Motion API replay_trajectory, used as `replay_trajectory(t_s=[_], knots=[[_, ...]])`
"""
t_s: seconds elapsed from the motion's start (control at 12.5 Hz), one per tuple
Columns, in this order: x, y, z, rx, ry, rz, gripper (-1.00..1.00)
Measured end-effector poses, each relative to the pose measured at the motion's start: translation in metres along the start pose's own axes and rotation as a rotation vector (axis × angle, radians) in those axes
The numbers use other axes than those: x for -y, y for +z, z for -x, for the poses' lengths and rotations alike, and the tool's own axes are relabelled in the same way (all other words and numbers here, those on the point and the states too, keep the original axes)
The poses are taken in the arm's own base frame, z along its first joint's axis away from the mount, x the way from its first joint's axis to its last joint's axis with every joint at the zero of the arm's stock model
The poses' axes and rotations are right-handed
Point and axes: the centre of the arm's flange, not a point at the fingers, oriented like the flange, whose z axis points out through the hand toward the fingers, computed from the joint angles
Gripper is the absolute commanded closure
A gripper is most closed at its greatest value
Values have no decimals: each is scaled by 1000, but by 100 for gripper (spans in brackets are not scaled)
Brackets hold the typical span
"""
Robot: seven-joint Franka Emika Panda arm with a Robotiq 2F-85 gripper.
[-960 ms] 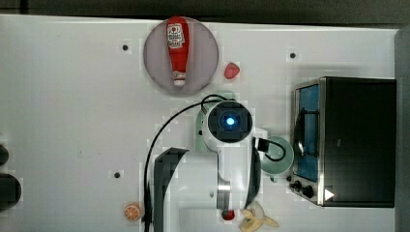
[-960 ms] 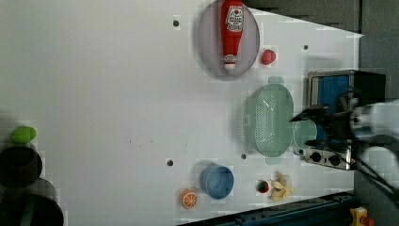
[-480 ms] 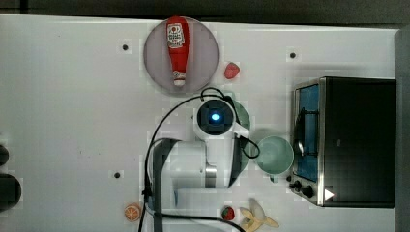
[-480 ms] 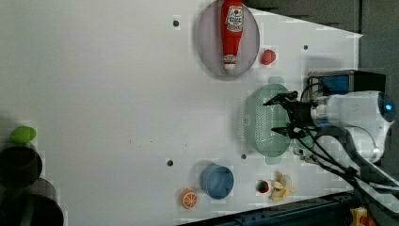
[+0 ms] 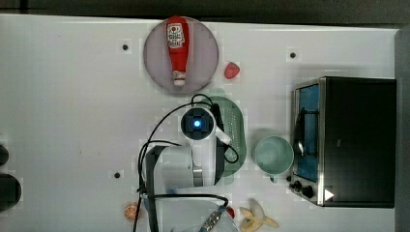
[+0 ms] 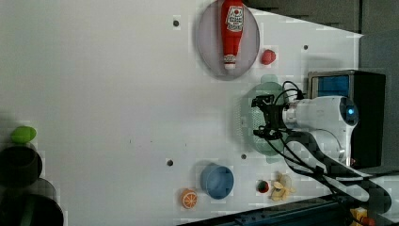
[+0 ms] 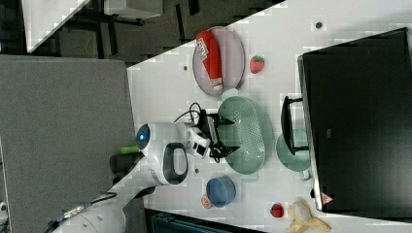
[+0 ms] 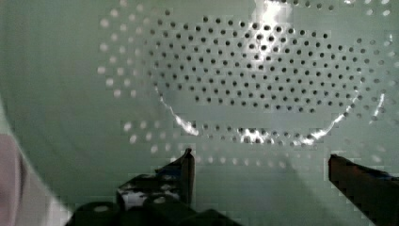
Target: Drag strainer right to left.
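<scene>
The strainer [image 5: 234,129], a pale mint-green oval colander with a perforated centre, lies between the grey plate and the mug in the top view, partly under my arm's wrist [image 5: 197,123]. My gripper [image 7: 232,135] hangs open over the strainer's [image 7: 248,133] side nearest the right view's left, with nothing between its fingers. Seen from the left view, the gripper [image 6: 261,117] stands above the strainer's [image 6: 245,117] middle. The wrist view looks into the holed bowl [image 8: 263,80], with both dark fingertips [image 8: 186,165] spread wide, and the gripper [image 8: 263,167] is just above it.
A grey plate [image 5: 157,63] holds a ketchup bottle [image 5: 177,48]. A strawberry [image 5: 231,70] lies beside it. The mint-green mug [image 5: 273,154] and a toaster oven [image 5: 345,140] stand to the top view's right of the strainer. A blue bowl [image 6: 217,181], orange [image 6: 188,198] and banana [image 6: 281,183] sit near the front.
My arm has swung from near the mug towards the top view's left and now sits over the strainer. The strainer has shifted slightly to the left, and the mug has stayed put.
</scene>
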Motion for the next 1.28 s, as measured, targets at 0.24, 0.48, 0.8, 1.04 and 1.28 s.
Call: replay_trajectory(t_s=[0.24,0.48,0.8,1.04,1.28], knots=[[-4,13,4,-6,35,-31,-100],[-3,13,5,10,107,-35,-100],[6,7,43,42,126,-66,-100],[14,3,73,55,119,-78,-100],[11,3,108,72,129,-59,-100]])
